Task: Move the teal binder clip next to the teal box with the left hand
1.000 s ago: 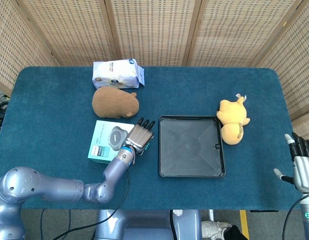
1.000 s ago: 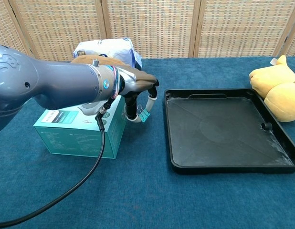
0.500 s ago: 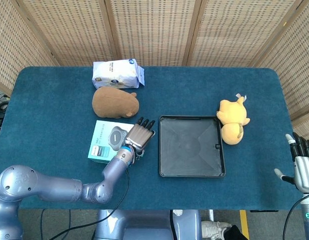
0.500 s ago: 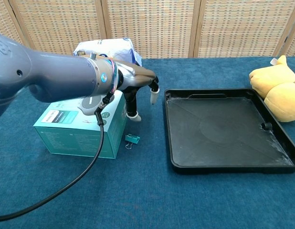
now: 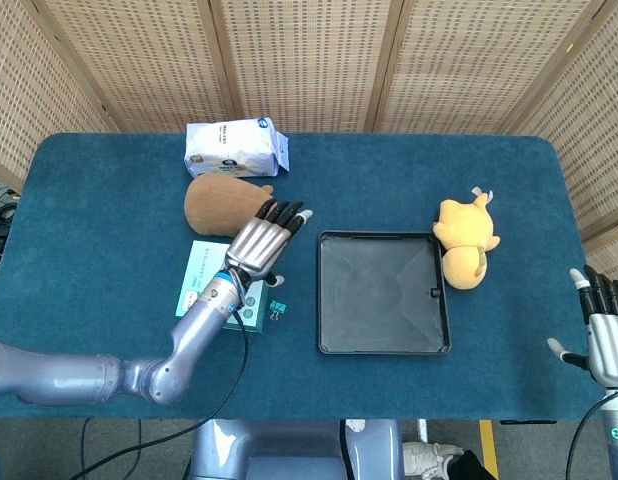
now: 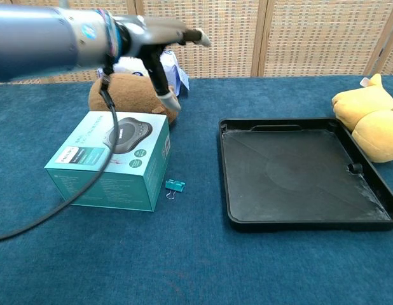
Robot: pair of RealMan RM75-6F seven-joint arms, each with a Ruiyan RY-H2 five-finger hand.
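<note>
The teal binder clip [image 5: 278,309] [image 6: 175,186] lies on the blue table cloth, right beside the teal box [image 5: 202,290] [image 6: 114,161] at its right side. My left hand [image 5: 259,240] [image 6: 163,44] is raised above the box with its fingers spread and nothing in it. My right hand [image 5: 604,337] hangs open at the table's right front corner, far from everything; the chest view does not show it.
A black tray [image 5: 383,293] [image 6: 298,171] lies right of the clip. A brown plush [image 5: 224,205] [image 6: 130,89] and a white bag [image 5: 236,147] [image 6: 174,67] sit behind the box. A yellow plush [image 5: 463,241] [image 6: 368,117] rests by the tray's far right corner.
The left hand let go of the clip, which now rests on the cloth by the box, then rose high above the box. The right hand stayed put.
</note>
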